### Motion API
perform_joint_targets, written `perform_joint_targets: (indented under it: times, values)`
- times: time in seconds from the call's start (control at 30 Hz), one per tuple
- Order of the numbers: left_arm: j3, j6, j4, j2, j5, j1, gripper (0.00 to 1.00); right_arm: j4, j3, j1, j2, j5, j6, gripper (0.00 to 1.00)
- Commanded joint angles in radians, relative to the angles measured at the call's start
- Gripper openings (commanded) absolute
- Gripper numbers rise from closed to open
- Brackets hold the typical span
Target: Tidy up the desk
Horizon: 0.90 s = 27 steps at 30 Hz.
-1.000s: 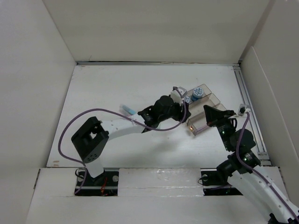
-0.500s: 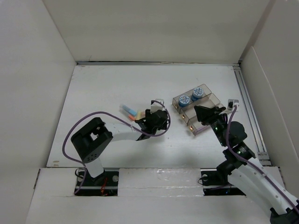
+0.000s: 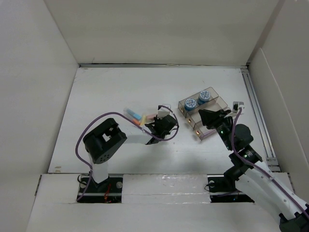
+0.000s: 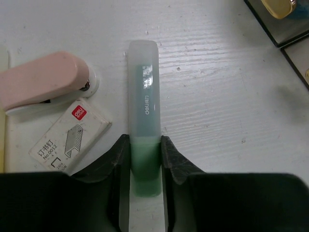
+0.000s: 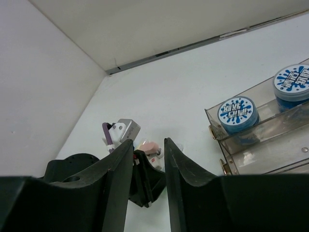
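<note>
Pinching green highlighter w/ left gripper, wrist cam only.

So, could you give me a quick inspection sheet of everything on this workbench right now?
Surface: matte white desk, a few small marks.
Job's things: translucent-capped green highlighter, pink stapler and white box of staples lying loose; small coloured pens nearby; clear plastic compartmented tray holding two round blue tins.
Clutter: nothing seen.
End effectors: left end effector shut on the highlighter; right end effector open and empty, by the tray.
Cables: purple cable looping off the left arm; another along the right arm.
Surroundings: plain white walls on three sides.
</note>
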Motion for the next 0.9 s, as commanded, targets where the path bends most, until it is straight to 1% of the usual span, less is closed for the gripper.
perform_joint_targets:
  times: [0.0, 0.07, 0.13, 0.23, 0.27, 0.37, 0.43, 0.53, 0.6, 0.63, 0.7, 0.73, 0.77, 0.8, 0.87]
  values:
    - [0.031, -0.006, -0.041, 0.02, -0.024, -0.001, 0.11, 0.056, 0.047, -0.006, -0.018, -0.008, -0.006, 0.37]
    - [0.04, -0.009, -0.059, 0.017, -0.032, -0.01, 0.0, 0.057, 0.042, -0.006, -0.018, 0.006, -0.003, 0.37]
    - [0.029, -0.012, -0.05, -0.004, -0.031, -0.01, 0.0, 0.053, 0.045, -0.006, -0.023, -0.001, -0.008, 0.37]
    - [0.016, 0.005, -0.027, -0.089, 0.011, -0.01, 0.0, 0.048, 0.042, -0.006, -0.032, 0.018, -0.006, 0.38]
    - [0.012, 0.016, -0.015, -0.146, 0.02, -0.019, 0.0, 0.05, 0.042, -0.006, -0.034, 0.019, -0.005, 0.37]
    - [0.009, 0.049, 0.011, -0.246, 0.054, -0.029, 0.0, 0.048, 0.044, -0.006, -0.035, 0.009, -0.006, 0.38]
    - [0.018, 0.066, 0.028, -0.302, 0.113, -0.038, 0.0, 0.045, 0.042, -0.006, -0.038, 0.027, -0.003, 0.38]
    - [0.032, 0.104, 0.091, -0.334, 0.169, -0.09, 0.0, 0.017, 0.042, -0.006, -0.07, 0.042, 0.002, 0.35]
    - [0.06, 0.126, 0.116, -0.331, 0.215, -0.111, 0.0, 0.011, 0.03, -0.006, -0.13, 0.07, 0.003, 0.35]
    - [0.093, 0.131, 0.119, -0.324, 0.233, -0.13, 0.0, 0.01, 0.021, -0.006, -0.156, 0.102, 0.008, 0.33]
    - [0.117, 0.146, 0.155, -0.291, 0.285, -0.139, 0.0, 0.01, -0.002, -0.006, -0.23, 0.116, 0.011, 0.2]
    - [0.136, 0.151, 0.172, -0.279, 0.307, -0.153, 0.0, 0.002, -0.007, -0.006, -0.257, 0.116, 0.005, 0.12]
    - [0.144, 0.152, 0.201, -0.25, 0.33, -0.153, 0.0, -0.01, -0.007, -0.006, -0.282, 0.111, 0.006, 0.01]
    - [0.156, 0.152, 0.214, -0.232, 0.379, -0.153, 0.0, -0.022, -0.007, -0.006, -0.308, 0.113, 0.005, 0.0]
    - [0.19, 0.157, 0.24, -0.181, 0.408, -0.153, 0.0, -0.039, -0.01, -0.006, -0.379, 0.13, 0.003, 0.0]
